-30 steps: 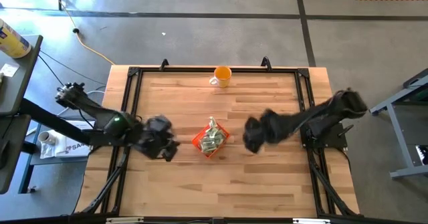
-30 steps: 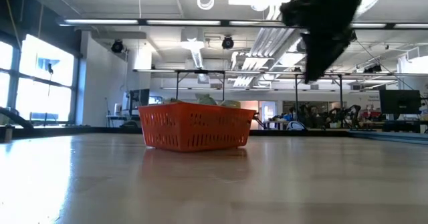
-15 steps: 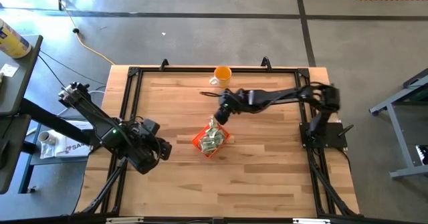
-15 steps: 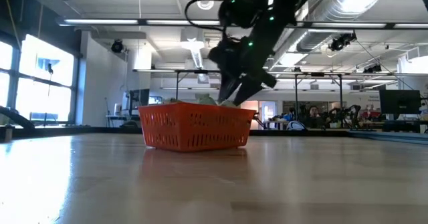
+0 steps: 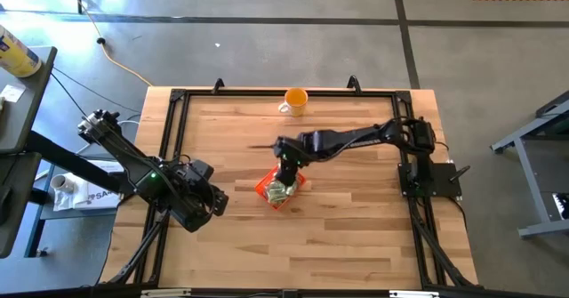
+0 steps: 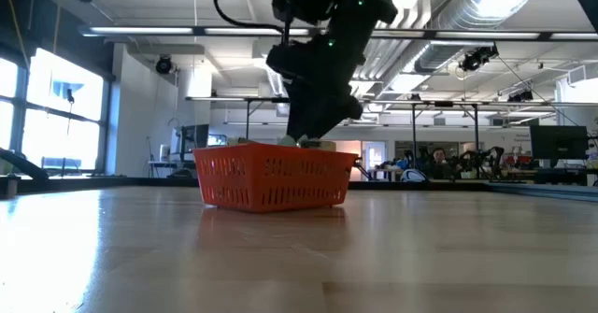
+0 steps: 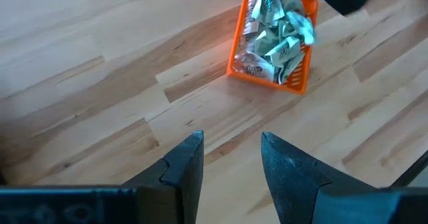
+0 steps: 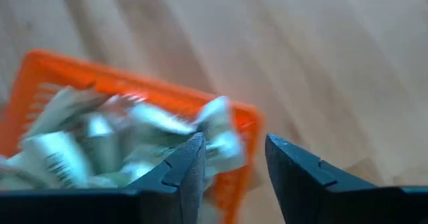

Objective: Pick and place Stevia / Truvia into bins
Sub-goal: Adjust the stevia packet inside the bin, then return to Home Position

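The orange tray [image 5: 261, 189] sits on the wood at mid-table, heaped with pale green and white sachets [image 5: 281, 191]. My right gripper [image 5: 285, 175] hangs just above the heap, pointing steeply down, over the tray's far-right part. In the low view, my right gripper [image 6: 308, 141] has its tips at the tray's rim [image 6: 271, 150]. In its wrist view my right gripper [image 8: 231, 160] is open, the tray's corner [image 8: 249, 120] showing in the gap. My left gripper [image 5: 216, 205] waits left of the tray, and my left gripper [image 7: 232, 160] is open over bare wood. My right gripper has one finger [image 8: 192, 158] right beside a sachet [image 8: 221, 134] that sticks up over the tray's corner. I cannot tell whether it touches it. That sachet shows between the two fingers.
An orange mug with a white handle [image 5: 294, 100] stands near the table's far edge. A black frame [image 5: 178, 98] runs round the tabletop. Bare wood lies to the near side of the tray.
My right gripper has swept from the table's right side toward the tray, first past its far side, then down over the heap. My left gripper has drawn back a little toward the table's left edge, then kept still.
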